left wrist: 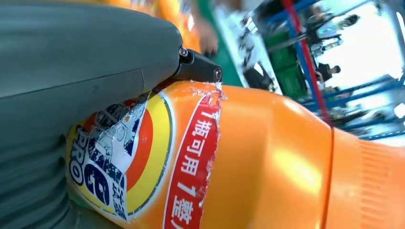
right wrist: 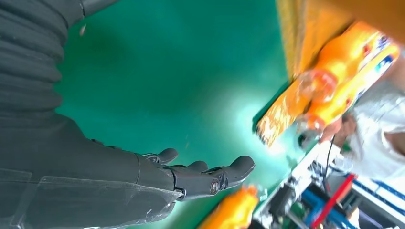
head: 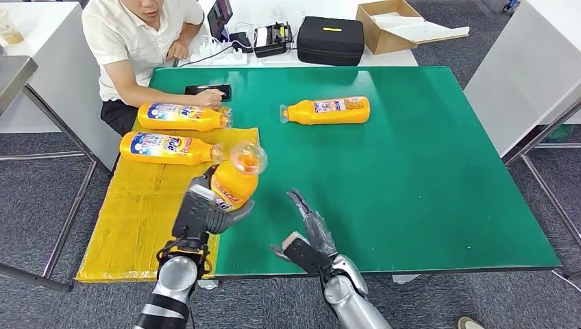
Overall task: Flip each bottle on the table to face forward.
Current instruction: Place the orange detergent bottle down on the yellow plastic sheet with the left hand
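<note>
My left hand [head: 205, 212] grips an orange bottle [head: 236, 177] and holds it raised and tilted over the edge of the yellow mat [head: 130, 219], its clear cap toward the far side. Close up, the bottle [left wrist: 248, 162] shows a torn red and yellow label against my left hand [left wrist: 71, 71]. Two more orange bottles [head: 179, 116] [head: 168, 148] lie on their sides on the mat with blue labels up. Another bottle [head: 327, 110] lies on the green table [head: 425, 185] farther back. My right hand [head: 310, 236] hovers open over the green surface, with its fingers [right wrist: 210, 176] stretched out.
A person in a white shirt [head: 137, 34] sits at the far left corner, one hand on the table beside the nearest lying bottle. A black phone [head: 207, 90] lies by that hand. A black case [head: 330, 40] and a cardboard box [head: 394, 24] stand on the white table behind.
</note>
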